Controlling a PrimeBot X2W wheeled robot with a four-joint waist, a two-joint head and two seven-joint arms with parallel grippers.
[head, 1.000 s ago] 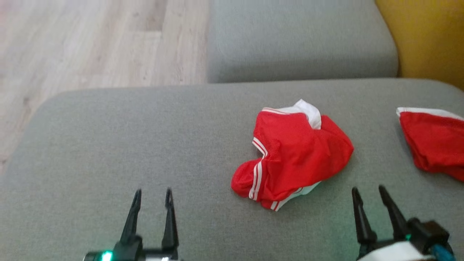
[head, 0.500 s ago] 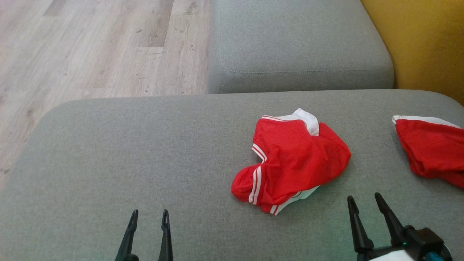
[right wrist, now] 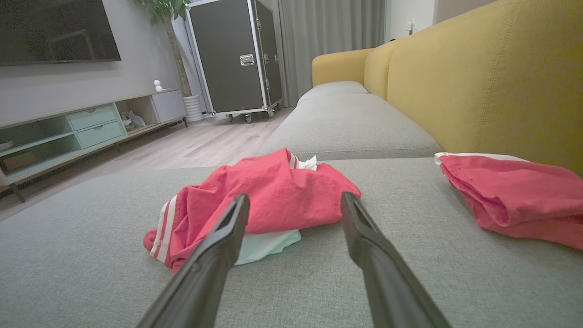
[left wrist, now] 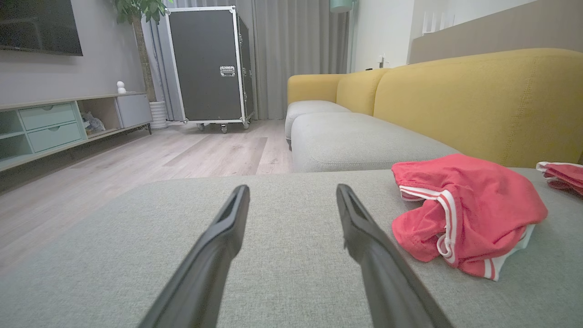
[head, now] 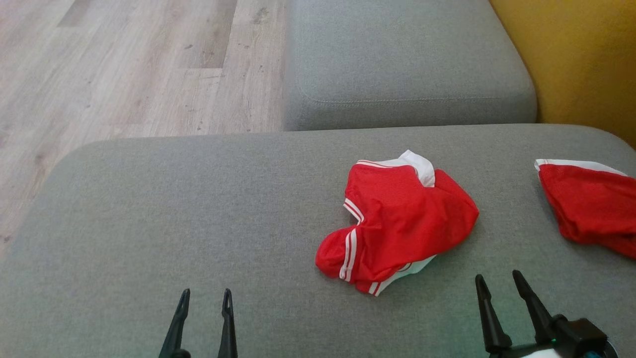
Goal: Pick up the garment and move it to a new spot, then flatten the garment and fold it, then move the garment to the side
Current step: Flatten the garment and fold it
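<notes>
A crumpled red garment (head: 402, 219) with white stripes and a white band lies on the grey cushion (head: 174, 209), right of centre. It also appears as the garment (left wrist: 464, 209) in the left wrist view and the garment (right wrist: 268, 196) in the right wrist view. My left gripper (head: 205, 295) stands open near the cushion's front edge, well left of the garment, with nothing between its fingers. My right gripper (head: 498, 278) is open too, just in front of and right of the garment, empty. Both grippers are apart from the cloth.
A second red garment (head: 589, 209) lies at the cushion's right edge. Another grey seat cushion (head: 402, 64) lies behind, with a yellow sofa back (head: 581, 59) to the right. Wooden floor (head: 124, 69) spreads at the left. A black flight case (left wrist: 209, 64) stands across the room.
The camera has tilted, so the whole picture shifted down slightly and both grippers sit lower in view. The garment lies unmoved on the cushion. Both grippers stay open.
</notes>
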